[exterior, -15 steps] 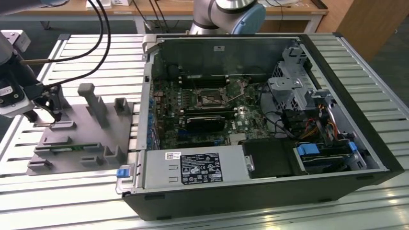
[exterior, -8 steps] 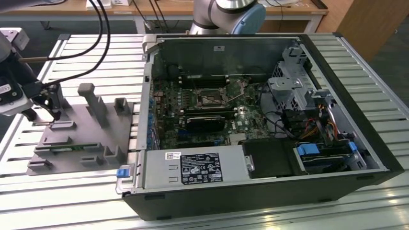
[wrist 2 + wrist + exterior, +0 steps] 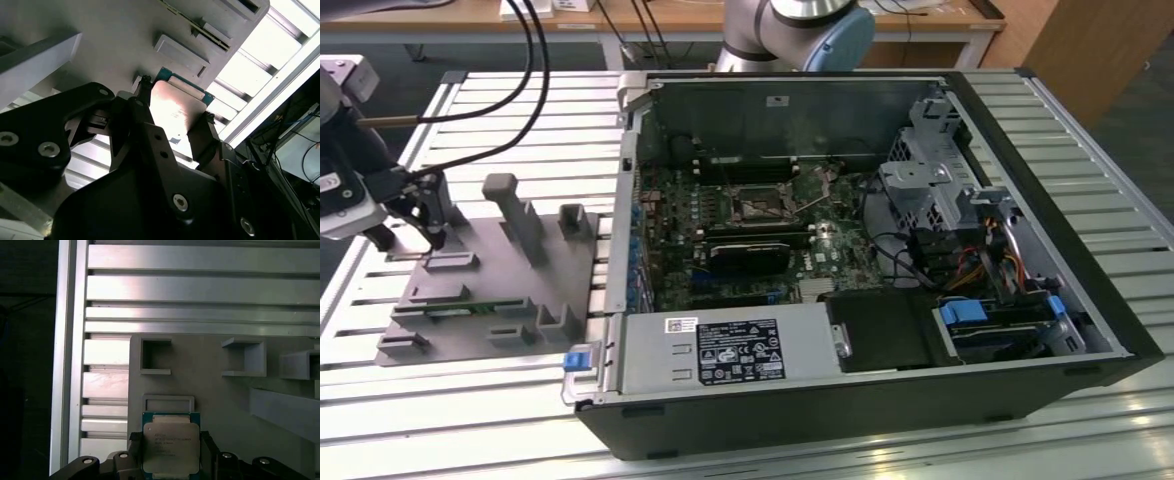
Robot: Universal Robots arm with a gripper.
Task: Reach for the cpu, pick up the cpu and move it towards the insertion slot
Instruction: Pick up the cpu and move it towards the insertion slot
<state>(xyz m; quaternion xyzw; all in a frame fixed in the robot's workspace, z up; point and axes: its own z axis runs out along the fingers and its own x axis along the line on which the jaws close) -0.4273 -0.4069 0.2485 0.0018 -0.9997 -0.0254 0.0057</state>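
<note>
The cpu (image 3: 170,437), a small square chip with a silvery top and a green rim, lies between my gripper's (image 3: 169,462) two black fingers. In the second wrist view the fingers (image 3: 144,97) press on two opposite edges of the cpu (image 3: 172,112), so the gripper (image 3: 175,105) is shut on it. In the exterior view my gripper (image 3: 410,240) hangs over the far corner of the grey tray (image 3: 480,290), at the exterior view's left. The insertion slot (image 3: 761,203) is the dark square socket with a silver frame on the green board inside the open computer case.
Grey posts and blocks (image 3: 520,215) stand on the tray close to the gripper. The open black computer case (image 3: 854,250) lies at the exterior view's right, with a black card (image 3: 747,255) just below the slot. Cables (image 3: 520,60) hang above the slatted metal table (image 3: 494,120).
</note>
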